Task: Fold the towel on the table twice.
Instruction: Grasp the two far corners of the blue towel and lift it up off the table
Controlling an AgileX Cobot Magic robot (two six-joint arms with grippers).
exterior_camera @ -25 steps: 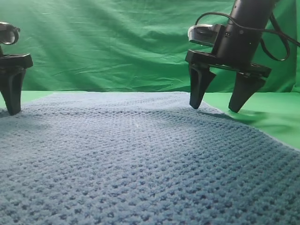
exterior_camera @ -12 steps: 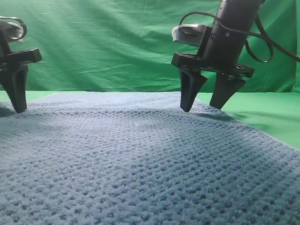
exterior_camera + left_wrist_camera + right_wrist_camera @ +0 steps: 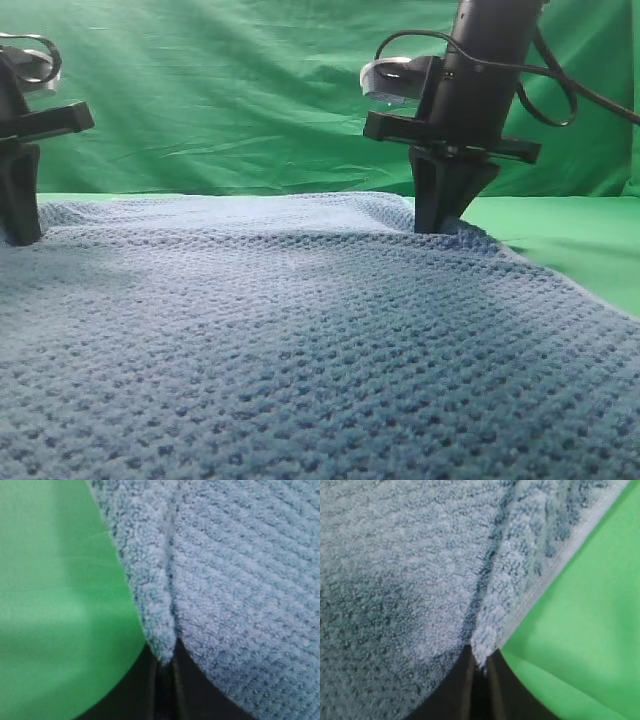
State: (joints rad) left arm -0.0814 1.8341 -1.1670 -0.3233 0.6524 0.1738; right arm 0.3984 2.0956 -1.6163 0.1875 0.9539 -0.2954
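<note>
1. Your right gripper (image 3: 440, 222) stands at the far right corner of the towel (image 3: 300, 340), its black fingers (image 3: 430, 195) pressed together and clamped on a pinch of the cloth, which rises in a small ridge around them.
2. Your left gripper (image 3: 22, 235) is planted at the far left corner, jaws likewise closed on the towel; only part of it shows at the left edge of the exterior high view.
3. The blue-grey waffle-weave towel lies spread across the table (image 3: 570, 240), filling the near ground from left to right, still unfolded.
4. The green table shows bare to the right of the towel and in a thin strip along its far edge, before the wrinkled green backdrop (image 3: 230, 90).
5. From your left wrist, a fold of towel edge (image 3: 150, 595) runs down into the closed jaws, table on the left.
6. From your right wrist, the hemmed towel edge (image 3: 520, 605) is pinched the same way, table on the right.
</note>
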